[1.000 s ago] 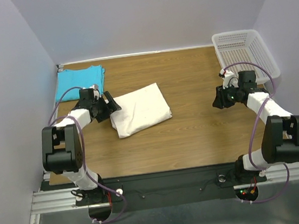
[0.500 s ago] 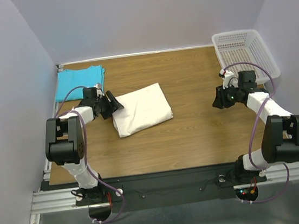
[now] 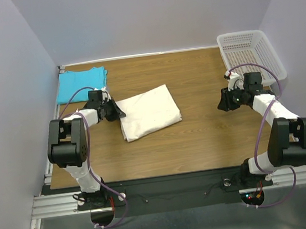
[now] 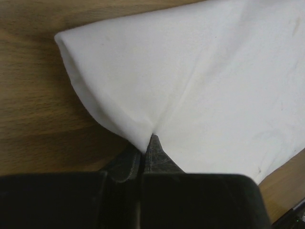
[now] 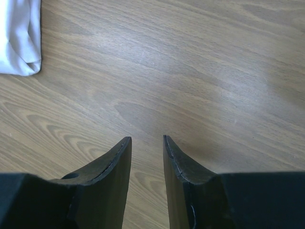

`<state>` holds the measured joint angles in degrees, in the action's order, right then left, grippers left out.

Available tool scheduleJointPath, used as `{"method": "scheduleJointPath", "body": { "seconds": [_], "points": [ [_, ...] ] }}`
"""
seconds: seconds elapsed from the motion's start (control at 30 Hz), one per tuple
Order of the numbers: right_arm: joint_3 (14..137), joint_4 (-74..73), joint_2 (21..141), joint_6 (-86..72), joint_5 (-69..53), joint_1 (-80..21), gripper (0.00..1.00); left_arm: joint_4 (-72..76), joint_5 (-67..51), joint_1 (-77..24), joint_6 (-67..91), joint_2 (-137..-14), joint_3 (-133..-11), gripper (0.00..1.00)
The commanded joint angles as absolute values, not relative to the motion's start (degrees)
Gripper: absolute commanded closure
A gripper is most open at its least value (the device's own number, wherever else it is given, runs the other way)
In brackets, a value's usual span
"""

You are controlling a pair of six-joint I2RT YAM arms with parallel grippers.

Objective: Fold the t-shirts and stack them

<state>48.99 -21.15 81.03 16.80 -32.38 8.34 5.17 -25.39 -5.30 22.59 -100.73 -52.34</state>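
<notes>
The cream-white t-shirt (image 3: 150, 112) lies folded into a rectangle on the wood table, left of centre. My left gripper (image 3: 120, 114) sits at its left edge. In the left wrist view the left gripper (image 4: 147, 140) is shut, with the cream-white cloth (image 4: 190, 81) puckering into its tip. The turquoise t-shirt (image 3: 81, 82) lies folded flat in the far left corner, apart from both arms. My right gripper (image 3: 220, 106) hovers over bare wood at the right. Its fingers (image 5: 119, 157) stand apart with nothing between them, and a corner of the white shirt (image 5: 19, 33) shows at the upper left.
A white mesh basket (image 3: 249, 52) stands at the far right corner, just behind the right arm. Grey walls close the table on the left, back and right. The arm bases and a metal rail run along the near edge.
My left gripper went from wide open to shut at the white shirt's left edge. The shirt slid slightly to the right. The right arm has not moved.
</notes>
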Motion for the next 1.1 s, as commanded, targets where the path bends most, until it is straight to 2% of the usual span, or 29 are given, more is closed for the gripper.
{"method": "scheduleJointPath", "body": {
  "seconds": [0.0,0.37,0.73,1.07],
  "points": [
    [49.9,-20.8,80.6,17.3,-32.2,8.8,0.61,0.3,-22.2,-5.5,14.4,-94.1,-55.1,1.0],
    [50.0,-20.8,80.7,17.3,-32.2,8.9,0.61,-5.4,-16.8,-3.2,11.3,-90.6,-69.1,1.0],
    [50.1,-20.8,80.9,17.4,-32.3,8.8,0.61,-15.6,-6.7,-1.5,5.9,-99.7,-92.1,1.0],
    [50.2,-21.0,80.9,17.3,-32.7,8.8,0.61,-21.6,-4.5,-1.4,2.9,-106.1,-107.4,1.0]
  ]
}}
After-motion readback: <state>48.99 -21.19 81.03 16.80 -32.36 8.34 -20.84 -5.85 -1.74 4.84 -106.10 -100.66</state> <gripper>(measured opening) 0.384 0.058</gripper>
